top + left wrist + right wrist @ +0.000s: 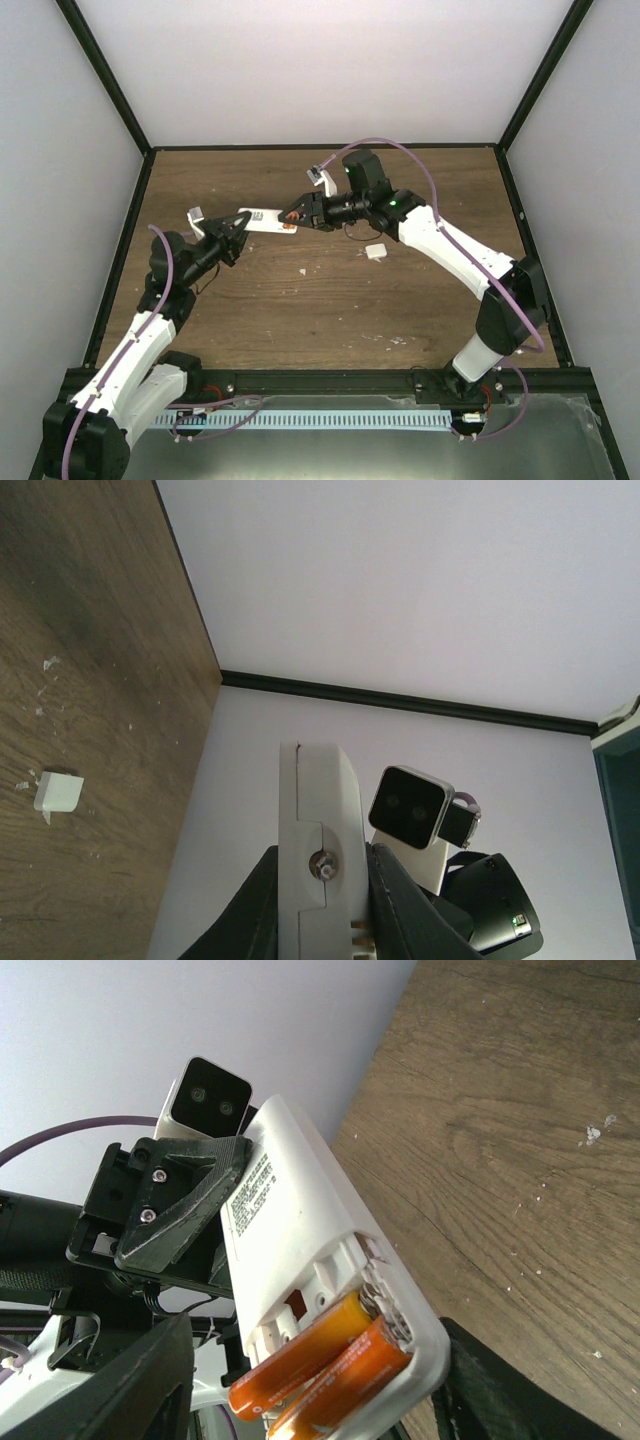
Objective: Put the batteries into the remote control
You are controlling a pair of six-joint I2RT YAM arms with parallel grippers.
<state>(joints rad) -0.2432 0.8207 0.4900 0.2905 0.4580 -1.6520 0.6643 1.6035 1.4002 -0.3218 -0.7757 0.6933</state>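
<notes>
Batteries (322, 1365), two orange cylinders, lie side by side in the open compartment at one end of the remote control (300, 1222), one end of each against the springs and the other ends reaching past the compartment's rim; whether they sit fully down I cannot tell. The remote is off the table, held in the air with its printed label showing in the right wrist view. The end away from the batteries is clamped between the closed jaws of the left gripper (232, 232), whose dark fingers (258, 910) press on both flat sides of the white body. The right gripper (303, 215) is at the battery end with its jaws spread, one finger (135, 1385) on each side of that end and a gap showing on at least one side, so it grips nothing. Below on the wooden table (320, 310), a small white square cover piece (376, 251) lies right of the remote, with white crumbs (303, 270) scattered nearby
</notes>
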